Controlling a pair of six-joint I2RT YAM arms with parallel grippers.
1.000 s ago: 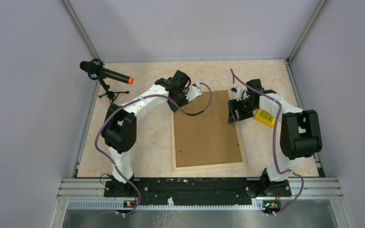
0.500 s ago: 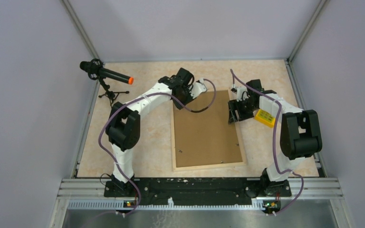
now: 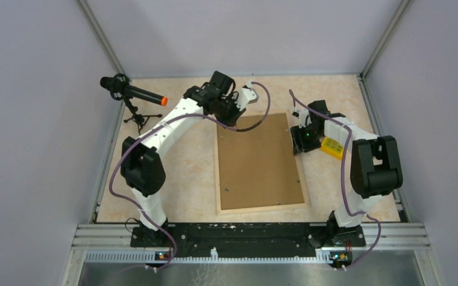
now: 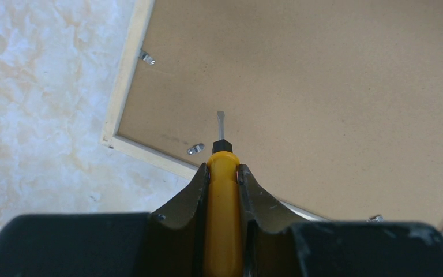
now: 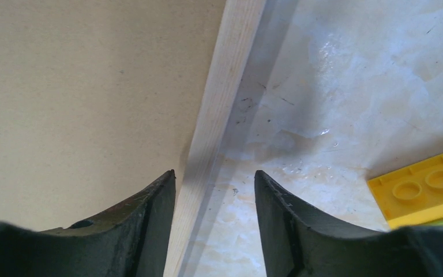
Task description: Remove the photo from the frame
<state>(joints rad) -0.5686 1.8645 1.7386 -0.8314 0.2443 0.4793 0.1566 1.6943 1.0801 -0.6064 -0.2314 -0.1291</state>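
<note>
The frame (image 3: 259, 161) lies face down mid-table, showing its brown backing board (image 4: 323, 86) and pale wood edge (image 4: 128, 75). The photo is hidden beneath it. My left gripper (image 3: 234, 112) is at the frame's far left corner, shut (image 4: 223, 168) on a yellow-handled screwdriver (image 4: 223, 202). Its flat tip (image 4: 220, 118) hangs over the backing beside a metal clip (image 4: 195, 149). My right gripper (image 3: 299, 142) is open (image 5: 214, 173), with one finger over the backing and the other over the table, astride the frame's right edge (image 5: 225, 86).
A yellow studded block (image 3: 333, 146) lies right of the frame, close to my right gripper, and shows in the right wrist view (image 5: 427, 187). A microphone on a tripod (image 3: 132, 94) stands far left. Another clip (image 4: 146, 57) sits on the frame's side edge. Walls enclose the table.
</note>
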